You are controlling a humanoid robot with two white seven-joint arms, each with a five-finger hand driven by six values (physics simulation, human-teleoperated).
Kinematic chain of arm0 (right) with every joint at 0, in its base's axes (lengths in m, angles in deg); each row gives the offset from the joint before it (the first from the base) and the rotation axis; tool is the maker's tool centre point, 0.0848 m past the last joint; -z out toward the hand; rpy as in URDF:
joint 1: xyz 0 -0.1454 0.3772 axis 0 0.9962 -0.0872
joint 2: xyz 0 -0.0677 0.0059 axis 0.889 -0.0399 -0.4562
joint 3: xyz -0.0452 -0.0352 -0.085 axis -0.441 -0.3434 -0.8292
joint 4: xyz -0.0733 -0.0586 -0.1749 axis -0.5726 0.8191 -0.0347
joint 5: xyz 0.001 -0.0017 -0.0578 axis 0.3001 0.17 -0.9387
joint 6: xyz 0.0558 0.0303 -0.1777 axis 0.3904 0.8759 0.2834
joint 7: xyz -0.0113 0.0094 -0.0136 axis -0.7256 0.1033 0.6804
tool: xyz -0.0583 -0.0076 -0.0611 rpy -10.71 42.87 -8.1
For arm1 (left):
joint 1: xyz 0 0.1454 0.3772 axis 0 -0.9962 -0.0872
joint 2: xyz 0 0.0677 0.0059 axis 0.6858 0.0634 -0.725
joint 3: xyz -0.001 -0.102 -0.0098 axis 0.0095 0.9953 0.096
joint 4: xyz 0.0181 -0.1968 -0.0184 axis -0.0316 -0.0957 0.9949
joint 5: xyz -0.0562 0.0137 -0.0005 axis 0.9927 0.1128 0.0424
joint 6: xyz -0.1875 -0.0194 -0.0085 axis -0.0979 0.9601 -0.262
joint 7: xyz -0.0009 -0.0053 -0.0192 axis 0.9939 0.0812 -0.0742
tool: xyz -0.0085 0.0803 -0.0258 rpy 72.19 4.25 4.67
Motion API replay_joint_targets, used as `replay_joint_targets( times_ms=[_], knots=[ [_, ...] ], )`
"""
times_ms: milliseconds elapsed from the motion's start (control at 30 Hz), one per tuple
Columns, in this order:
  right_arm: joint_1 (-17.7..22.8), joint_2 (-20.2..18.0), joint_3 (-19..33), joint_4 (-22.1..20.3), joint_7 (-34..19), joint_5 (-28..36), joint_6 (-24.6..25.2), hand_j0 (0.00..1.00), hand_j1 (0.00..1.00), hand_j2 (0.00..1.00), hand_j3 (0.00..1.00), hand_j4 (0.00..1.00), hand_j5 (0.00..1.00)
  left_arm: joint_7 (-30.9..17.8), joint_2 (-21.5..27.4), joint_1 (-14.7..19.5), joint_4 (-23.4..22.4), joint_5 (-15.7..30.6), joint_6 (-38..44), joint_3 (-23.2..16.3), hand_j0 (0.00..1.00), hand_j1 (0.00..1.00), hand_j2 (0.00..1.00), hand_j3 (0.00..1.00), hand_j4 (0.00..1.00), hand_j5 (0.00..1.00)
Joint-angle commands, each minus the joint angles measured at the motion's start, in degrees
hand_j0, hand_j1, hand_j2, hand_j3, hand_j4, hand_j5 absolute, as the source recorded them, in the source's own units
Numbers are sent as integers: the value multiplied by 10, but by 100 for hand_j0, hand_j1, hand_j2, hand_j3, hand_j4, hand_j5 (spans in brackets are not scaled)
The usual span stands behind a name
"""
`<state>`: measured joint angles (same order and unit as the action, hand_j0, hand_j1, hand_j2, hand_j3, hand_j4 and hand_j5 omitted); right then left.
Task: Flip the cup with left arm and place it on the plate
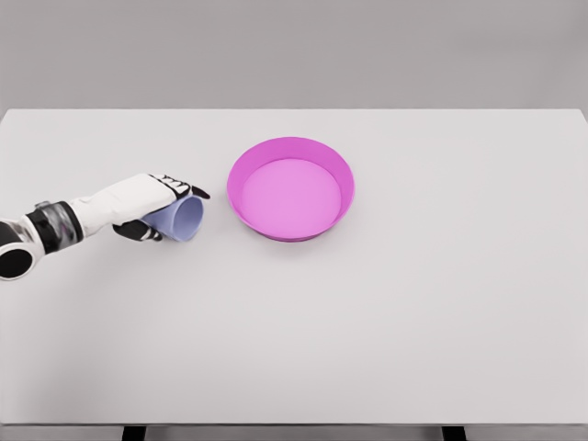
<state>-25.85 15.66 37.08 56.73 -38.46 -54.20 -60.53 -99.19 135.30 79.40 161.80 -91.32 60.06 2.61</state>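
A white desk (386, 312) carries a pink plate (291, 188) near its middle. At the plate's nine o'clock, the left hand (147, 204) has its fingers (184, 188) clamped on a pale blue cup (182, 220) (tipped sideways, mouth toward the plate).

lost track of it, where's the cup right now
Head view: the pale blue cup lies tipped in the left robot hand, just left of the round pink plate.
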Motion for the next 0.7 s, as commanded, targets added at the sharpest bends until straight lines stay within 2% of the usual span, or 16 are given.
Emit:
replay_joint_targets(
  times_ms=[0, 133, 467, 667],
  knots=[
    [0, 0, 0, 0, 0, 0, 0, 100, 100, 100, 100, 100, 100, -1, 4, 0, 2, 28, -1, 3, 70, 70, 70, 70, 70, 70],
    [0, 0, 0, 0, 0, 0, 0, 100, 100, 100, 100, 100, 100, -1, 4, 0, 11, 86, -1, 8, 71, 71, 71, 71, 71, 71],
    [0, 0, 0, 0, 0, 0, 0, 100, 100, 100, 100, 100, 100, 0, -5, 6, 14, 265, 0, 8, 72, 72, 72, 72, 72, 72],
    [0, 0, 0, 0, 0, 0, 0, 100, 100, 100, 100, 100, 100, 0, -49, 11, 11, 339, 6, 10, 73, 73, 73, 73, 73, 73]
  ],
)
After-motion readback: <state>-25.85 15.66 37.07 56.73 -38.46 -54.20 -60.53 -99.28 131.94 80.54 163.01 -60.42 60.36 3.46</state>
